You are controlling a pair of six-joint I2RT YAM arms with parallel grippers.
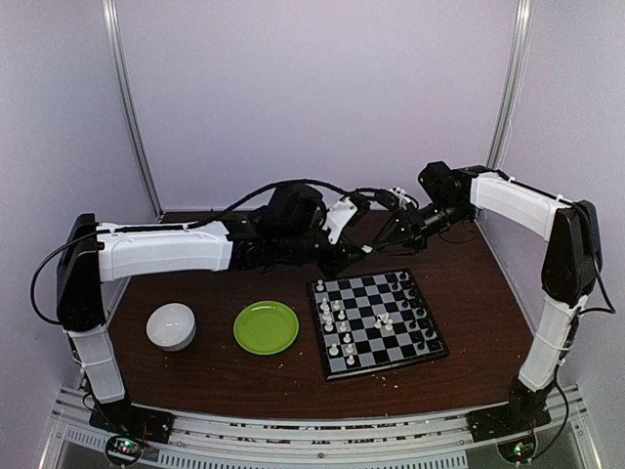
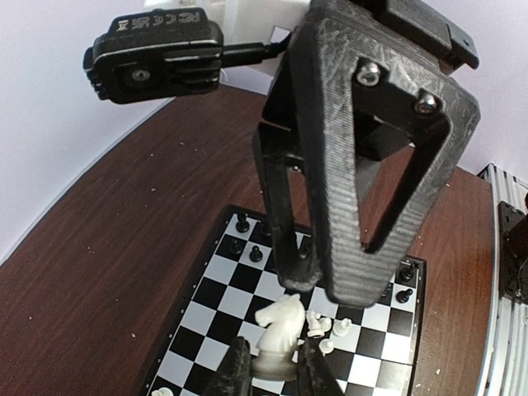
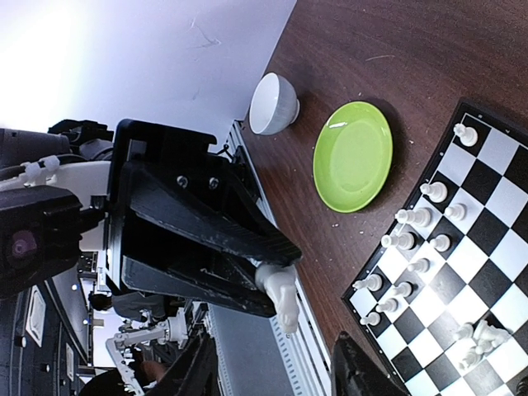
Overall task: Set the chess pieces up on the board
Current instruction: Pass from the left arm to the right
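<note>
Overhead, two robot arms meet above a dark wooden table (image 1: 225, 376) strewn with pale crumbs (image 2: 165, 148). A white bowl (image 1: 171, 325) sits near the table's left edge, and a round green plate (image 1: 266, 326) lies just to its right, between the bowl and the board (image 1: 366, 298). The board lies on the right half of the table, slightly turned, well clear of the near edge. White pieces (image 1: 332, 322) stand in two loose columns along the board's left edge, a few more cluster near its middle (image 1: 386, 320), and black pieces (image 1: 418, 318) line its right edge. Above the table, near the board's far edge, the left gripper (image 2: 279, 371) is pinching a white knight (image 2: 280, 330) by its base, holding it on its side in the air with the board's squares below. The right gripper (image 2: 326, 285) reaches in from the right with its jaws spread, its tips just above the knight's head and, as far as the wrist views show, not touching it. From the right wrist, the knight sticks out beyond the left gripper's tips, facing the gap between the right gripper's parted fingers (image 3: 355, 371).
</note>
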